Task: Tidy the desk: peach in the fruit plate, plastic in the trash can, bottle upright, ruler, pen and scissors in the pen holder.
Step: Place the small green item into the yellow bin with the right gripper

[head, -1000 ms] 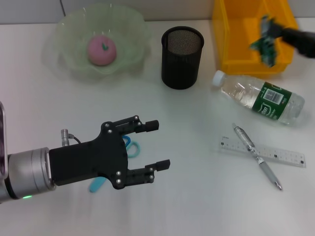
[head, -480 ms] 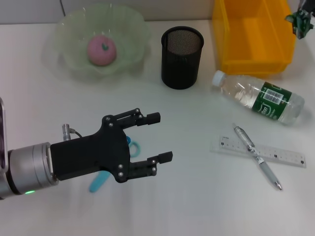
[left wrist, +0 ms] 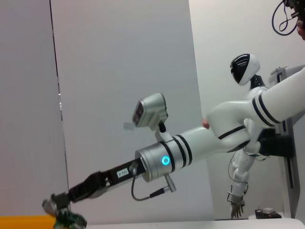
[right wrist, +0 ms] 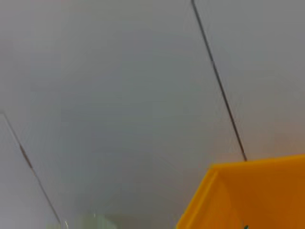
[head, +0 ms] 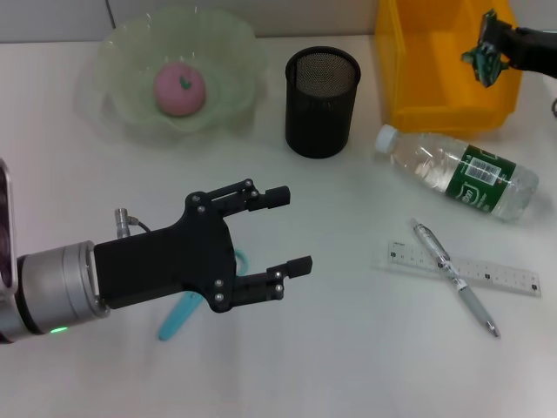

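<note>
plastic: the green scrap (head: 481,63) is pinched in the right tool (head: 487,52), hanging over the yellow trash can (head: 435,104)
next: I'd let go only once it's well inside the rim (it's near the right wall)
left tool (head: 283,231): spread wide, above the scissors (head: 178,315) on the surface
</note>
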Available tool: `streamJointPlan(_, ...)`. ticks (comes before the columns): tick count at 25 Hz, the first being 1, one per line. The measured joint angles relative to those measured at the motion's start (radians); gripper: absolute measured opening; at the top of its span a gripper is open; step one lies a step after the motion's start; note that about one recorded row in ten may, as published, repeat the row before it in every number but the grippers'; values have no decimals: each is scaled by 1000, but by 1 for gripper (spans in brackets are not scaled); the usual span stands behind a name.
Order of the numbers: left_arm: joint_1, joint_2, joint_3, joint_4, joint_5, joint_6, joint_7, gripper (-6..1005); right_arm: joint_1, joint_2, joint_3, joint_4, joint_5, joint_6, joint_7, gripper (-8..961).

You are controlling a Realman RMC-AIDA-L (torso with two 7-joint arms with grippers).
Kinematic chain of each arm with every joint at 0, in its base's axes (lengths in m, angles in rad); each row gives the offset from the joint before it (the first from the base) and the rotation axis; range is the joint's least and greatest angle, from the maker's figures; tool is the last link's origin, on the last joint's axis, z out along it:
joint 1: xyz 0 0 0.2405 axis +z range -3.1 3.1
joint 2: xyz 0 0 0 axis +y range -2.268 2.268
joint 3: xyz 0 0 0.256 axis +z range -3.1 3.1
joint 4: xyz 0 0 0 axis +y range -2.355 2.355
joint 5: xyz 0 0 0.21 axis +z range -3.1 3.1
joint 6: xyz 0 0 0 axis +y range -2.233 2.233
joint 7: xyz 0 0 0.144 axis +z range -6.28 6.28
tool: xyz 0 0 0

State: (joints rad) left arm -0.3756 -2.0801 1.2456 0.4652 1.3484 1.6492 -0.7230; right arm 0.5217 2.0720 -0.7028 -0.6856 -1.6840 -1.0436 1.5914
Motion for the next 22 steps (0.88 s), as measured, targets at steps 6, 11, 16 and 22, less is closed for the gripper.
streamJointPlan(6,-9,0,-2,-11,0,-6,0,734,5,2,4,3,-6,36,4,22)
streamJointPlan(11,-10,0,0,-11,0,-10,0,735,6,2,6,3,-5,40,4,91)
streamJointPlan(16,-10,0,-2,-11,0,-11,2,734,7,1,5,3,-5,41,4,218)
streamJointPlan(22,-10,0,-2,-11,0,-13,2,734,7,1,7,3,-5,42,5,359)
